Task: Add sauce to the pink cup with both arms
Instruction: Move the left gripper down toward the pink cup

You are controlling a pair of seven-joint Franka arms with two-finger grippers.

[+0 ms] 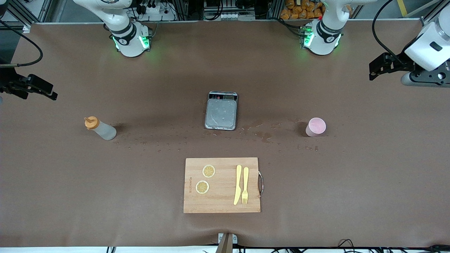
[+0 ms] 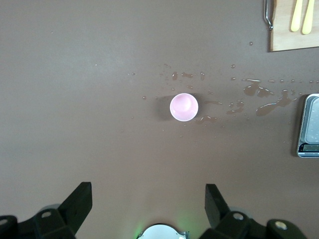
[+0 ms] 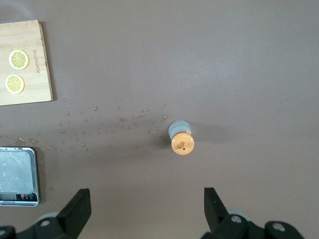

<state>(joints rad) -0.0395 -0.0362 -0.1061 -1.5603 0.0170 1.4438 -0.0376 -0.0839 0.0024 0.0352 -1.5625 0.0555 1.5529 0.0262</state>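
The sauce bottle [image 1: 100, 129], whitish with an orange cap, stands upright toward the right arm's end of the table. It also shows from above in the right wrist view [image 3: 182, 141]. The pink cup [image 1: 315, 127] stands upright toward the left arm's end; in the left wrist view [image 2: 184, 106] it looks empty. My right gripper [image 3: 147, 206] is open and empty, high above the table near the bottle, and shows at the edge of the front view [image 1: 35, 88]. My left gripper [image 2: 148, 201] is open and empty, high above the table near the cup, and also shows in the front view [image 1: 383, 66].
A grey scale [image 1: 221, 111] sits mid-table between bottle and cup. A wooden cutting board [image 1: 221, 203] lies nearer the front camera, with two lemon slices [image 1: 209, 171], a yellow knife [image 1: 238, 184] and a fork [image 1: 245, 184]. Spilled droplets [image 1: 265, 135] dot the table.
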